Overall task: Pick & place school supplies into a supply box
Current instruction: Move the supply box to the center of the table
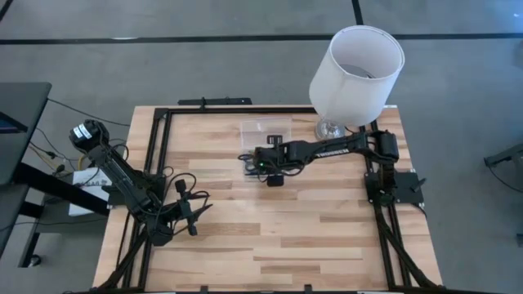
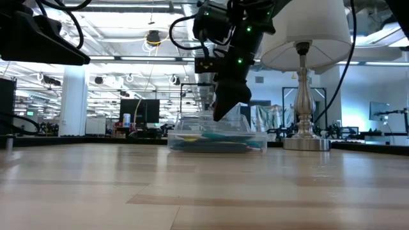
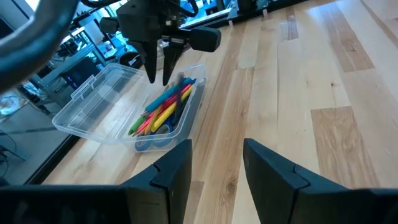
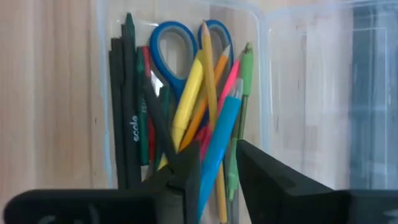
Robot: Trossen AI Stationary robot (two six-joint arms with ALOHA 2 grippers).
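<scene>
Supply box (image 1: pixel 265 151), clear with its lid open, sits upper centre on the table (image 1: pixel 310 229), holding pens (image 4: pixel 219 130) and blue scissors (image 4: pixel 171 37). Right gripper (image 3: pixel 159 73) hovers above it, fingers parted, empty. Left gripper (image 1: pixel 189 214) waits lower left, released.

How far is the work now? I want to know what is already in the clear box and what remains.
Done: pens, pencils and blue-handled scissors lie inside the supply box. In hand: nothing visibly; the right claw hangs just above the box contents, jaws apart and empty, a blue pen lying below them. The left claw waits open near the table's front left. Left: no loose supplies show on the table; the lid lies open.
</scene>
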